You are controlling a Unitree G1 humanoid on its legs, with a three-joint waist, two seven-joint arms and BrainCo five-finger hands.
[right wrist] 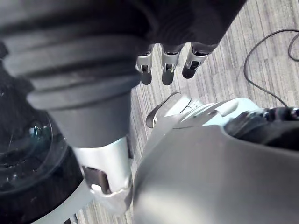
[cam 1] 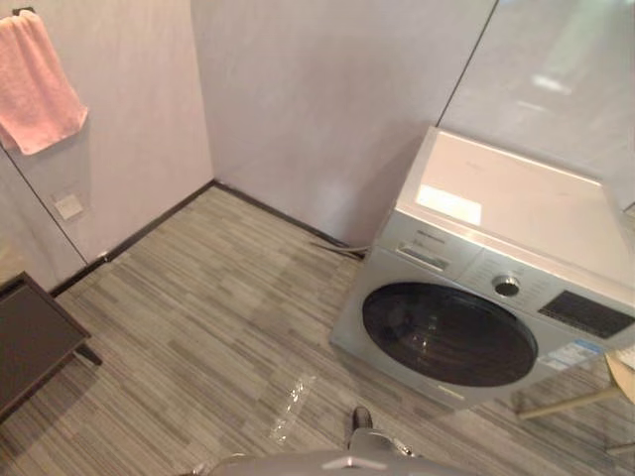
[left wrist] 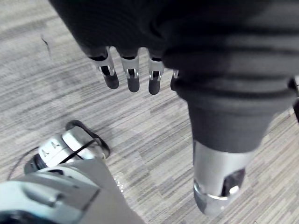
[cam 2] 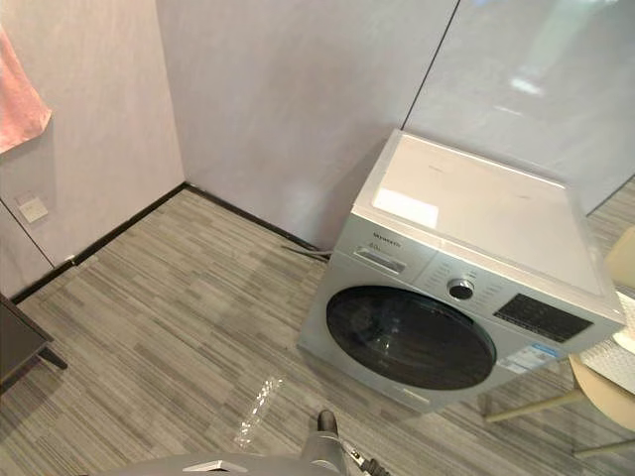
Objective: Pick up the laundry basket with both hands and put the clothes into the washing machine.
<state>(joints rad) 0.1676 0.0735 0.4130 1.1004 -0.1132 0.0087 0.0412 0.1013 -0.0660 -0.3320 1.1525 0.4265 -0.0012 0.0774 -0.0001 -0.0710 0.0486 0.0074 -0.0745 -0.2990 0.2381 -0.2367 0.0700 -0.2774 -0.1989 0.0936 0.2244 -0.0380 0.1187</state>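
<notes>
Silver boxy washing machine [cam 1: 516, 213], round dark door [cam 1: 448, 334]; left hand [left wrist: 132, 74] and right hand [right wrist: 168, 65] slack-fingered, empty.

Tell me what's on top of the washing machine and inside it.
The washing machine has a bare top, with only a white label. Its round door is shut, and the dark glass hides whatever is in the drum.

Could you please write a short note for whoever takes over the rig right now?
Left hand: open, empty, hanging above the floor.
Right hand: open, empty, hanging down.
Washing machine: ahead and to the right, against the wall, its round door shut.
Done: nothing yet; neither hand holds the laundry basket.
Left: find and lift the laundry basket with both hands, open the door, load the clothes.
</notes>
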